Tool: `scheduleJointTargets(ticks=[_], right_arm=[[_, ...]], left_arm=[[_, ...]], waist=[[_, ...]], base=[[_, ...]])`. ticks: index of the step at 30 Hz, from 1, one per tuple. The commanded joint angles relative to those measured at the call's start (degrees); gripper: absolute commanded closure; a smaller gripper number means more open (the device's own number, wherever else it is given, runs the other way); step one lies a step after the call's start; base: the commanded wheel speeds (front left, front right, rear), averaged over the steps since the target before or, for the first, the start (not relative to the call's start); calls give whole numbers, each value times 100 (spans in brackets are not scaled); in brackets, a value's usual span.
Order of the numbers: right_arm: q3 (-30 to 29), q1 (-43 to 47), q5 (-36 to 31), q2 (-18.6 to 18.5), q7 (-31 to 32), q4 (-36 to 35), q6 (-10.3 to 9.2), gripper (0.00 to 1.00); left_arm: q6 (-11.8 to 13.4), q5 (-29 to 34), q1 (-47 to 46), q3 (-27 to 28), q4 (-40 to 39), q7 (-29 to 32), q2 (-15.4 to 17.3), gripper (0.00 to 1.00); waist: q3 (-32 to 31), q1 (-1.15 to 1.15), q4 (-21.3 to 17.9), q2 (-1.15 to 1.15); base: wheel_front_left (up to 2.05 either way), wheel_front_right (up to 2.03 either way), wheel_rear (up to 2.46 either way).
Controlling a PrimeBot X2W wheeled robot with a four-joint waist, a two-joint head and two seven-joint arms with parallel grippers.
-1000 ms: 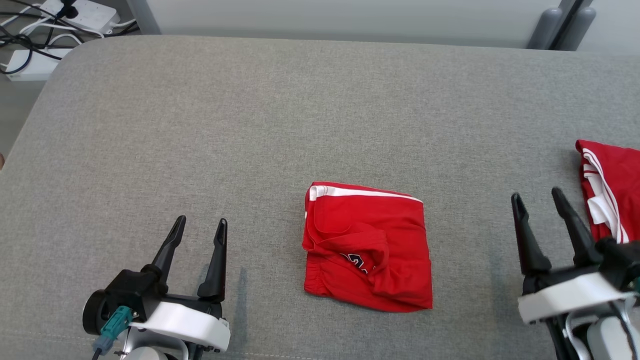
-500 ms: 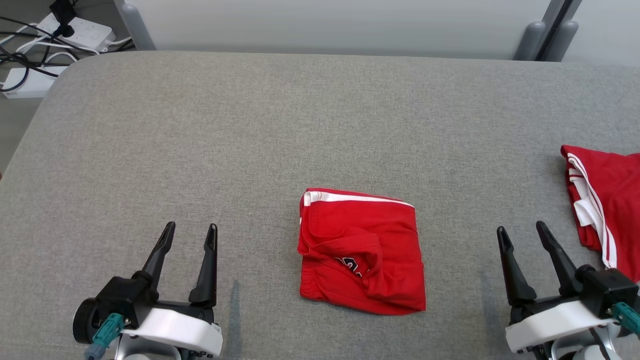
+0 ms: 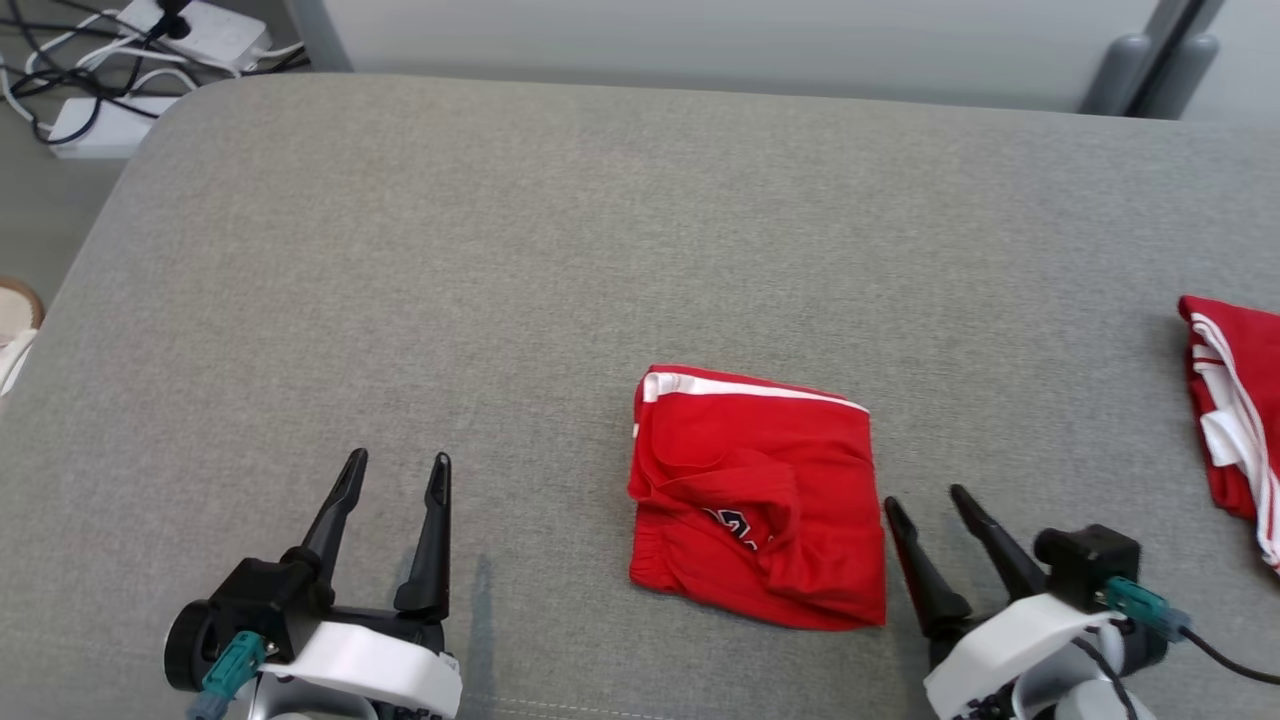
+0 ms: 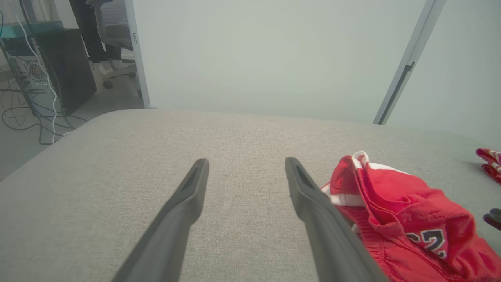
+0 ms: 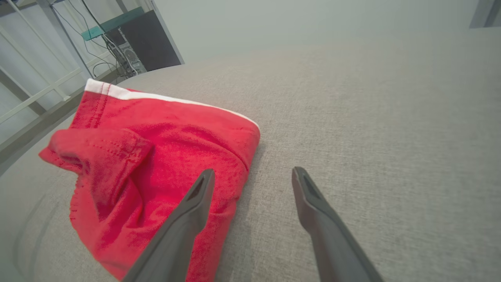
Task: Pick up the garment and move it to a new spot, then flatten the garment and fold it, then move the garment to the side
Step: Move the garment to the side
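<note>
Item 1. Garment (image 3: pixel 755 495): red, folded into a rough square, with a white stripe along its far edge. Dark numerals outlined in white sit on the front fold. A "2" can be read; the rest is tucked under a crease. It lies on the grey padded surface (image 3: pixel 560 240), towards the near edge and a little right of the middle.

Item 2. My left gripper (image 3: pixel 400 458): jaws released and spread, nothing between them. It is over the near left part of the surface, apart from the garment.

Item 3. My right gripper (image 3: pixel 923 497): jaws released and empty, just beside the garment's near right corner. I cannot tell whether my left finger touches the cloth.

Item 4. Second red garment (image 3: pixel 1235 420): white-striped, at the right edge of the surface.

Item 5. White power strips (image 3: pixel 205 30): with cables, on the floor beyond the far left corner.
</note>
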Motion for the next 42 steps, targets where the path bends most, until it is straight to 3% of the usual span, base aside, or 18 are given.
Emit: scheduleJointTargets(ticks=[1,12,13,14,15,20,25,29,35,42], right_arm=[[307,-224,150,-93,86,5,0,0],[1214,-598,1314,-242,593,497,0,0],[1308,-639,1426,-259,662,481,0,46],[1380,-696,1493,-300,660,441,0,76],[1446,-740,1531,-355,675,420,0,100],[1594,-1030,1164,-793,348,70,0,100],[1525,-1250,603,-1235,422,-465,0,100],[1419,-1361,182,-1689,847,-1090,0,100],[1085,-1451,146,-2509,1696,-1870,0,100],[616,-1658,405,-3354,2066,-1841,0,100]], left_arm=[[-7,0,-304,202,-101,-29,51,0],[-67,2,-332,275,4,-66,-78,0],[-71,6,-335,288,7,-68,-82,0],[-77,10,-342,303,11,-70,-86,0],[-86,14,-351,315,16,-72,-92,0],[-127,41,-374,340,32,-78,-142,0],[-173,57,-353,357,40,-81,-191,0],[-221,80,-407,371,18,-83,-225,0],[-303,111,-464,368,21,-84,-275,0],[-397,199,-611,292,7,-68,-233,0]], waist=[[73,0,110,0],[219,0,304,0],[233,0,294,0],[246,0,282,0],[251,0,273,0],[270,0,171,0],[273,0,-41,0],[333,0,-231,0],[366,0,-588,0],[544,0,-1042,0]], base=[[0,0,0],[0,0,0],[0,0,0],[0,0,0],[0,0,0],[0,0,0],[0,0,0],[0,0,0],[0,0,0],[0,0,0]])
